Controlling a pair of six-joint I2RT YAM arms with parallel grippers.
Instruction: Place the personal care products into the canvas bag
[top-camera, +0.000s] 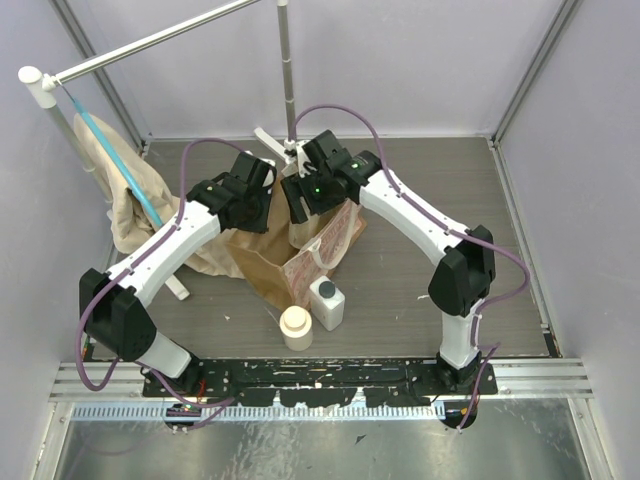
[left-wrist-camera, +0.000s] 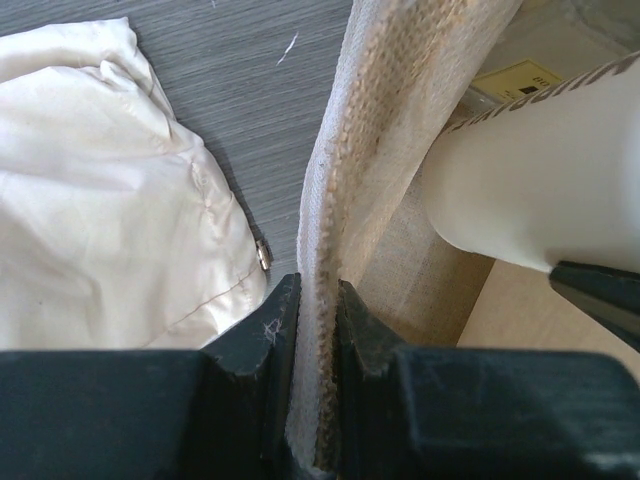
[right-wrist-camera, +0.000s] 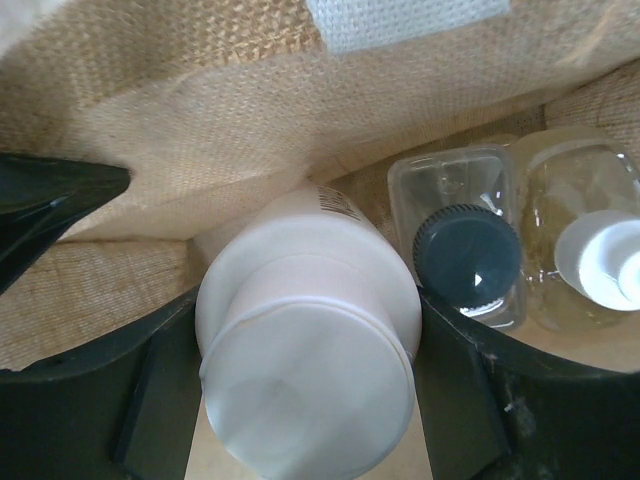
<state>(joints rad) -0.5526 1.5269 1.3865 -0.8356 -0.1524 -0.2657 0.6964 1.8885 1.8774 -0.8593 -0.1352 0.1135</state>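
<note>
The tan-brown canvas bag is seen on the grey desk between the two arms. Its mouth is held up by the left hand, which is clamped on the woven rim of the fabric. The right hand is placed inside the opening and is closed around a cream round bottle with a wide pale cap, the cap end facing the wrist camera. Whether this bottle touches the bag's floor cannot be told.

Two products are already lodged in the bag, side by side just beside the held bottle: a clear squarish bottle with a dark cap and a clear bottle with a white cap.

Outside the bag, near its printed side, a second cream round bottle with a beige cap and a white square bottle with a dark cap are left standing on the desk. The task is therefore judged to be about halfway done: one release is pending and two products have yet to be fetched.
</note>
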